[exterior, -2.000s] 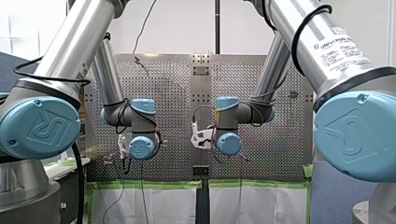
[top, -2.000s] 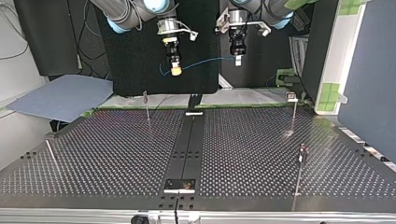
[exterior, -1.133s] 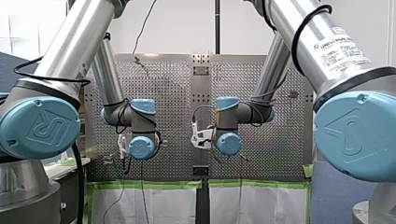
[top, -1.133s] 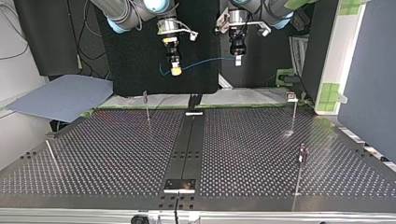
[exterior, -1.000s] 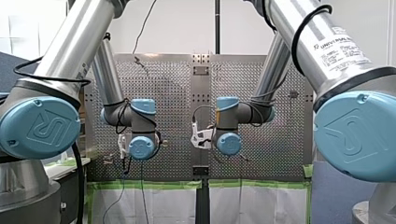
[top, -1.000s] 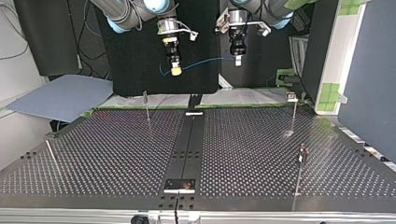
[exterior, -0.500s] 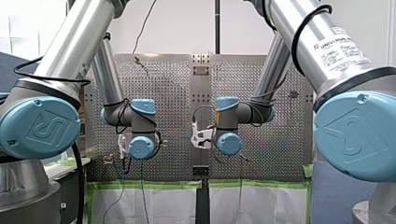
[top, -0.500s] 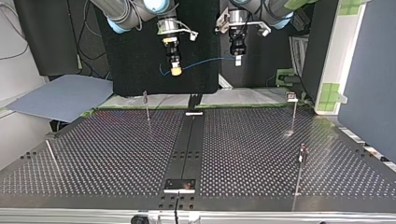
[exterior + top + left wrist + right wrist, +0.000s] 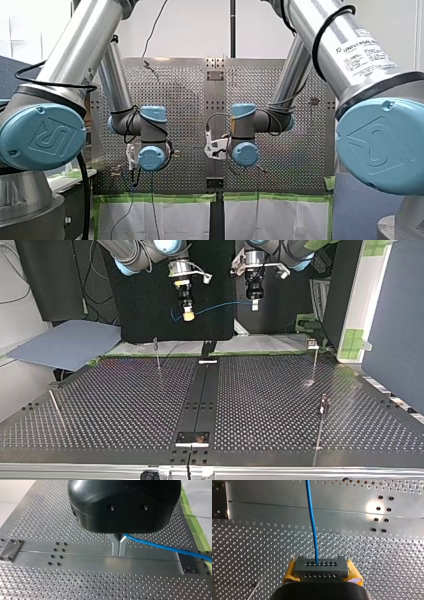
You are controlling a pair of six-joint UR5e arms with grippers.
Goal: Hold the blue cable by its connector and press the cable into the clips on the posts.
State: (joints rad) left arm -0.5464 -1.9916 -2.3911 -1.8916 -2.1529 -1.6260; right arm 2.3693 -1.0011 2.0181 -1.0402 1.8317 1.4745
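You have the blue cable (image 9: 312, 522) off the table (image 9: 125, 405) and strung between both grippers. In the top view it hangs high above the table's far edge, well apart from every post. The right gripper (image 9: 188, 315) is clamped on the dark connector (image 9: 321, 567), with its yellow pads (image 9: 290, 573) squeezing the block's two sides. The cable therefore leaves straight ahead of the gripper, and its end is fixed as the task asks. The left gripper (image 9: 118, 546) has its metal fingers (image 9: 115, 545) pinched together on the cable itself, further along. That second hold likely makes the span taut enough to steer as a line rather than a dangling end. None of the cable sits in a clip yet: the left post (image 9: 157, 354), the far right post (image 9: 314, 360) and the near right post (image 9: 321, 422), as the top view places them, all stand bare. Next, I judge, you need to bring the span down onto a clip without letting it slacken.
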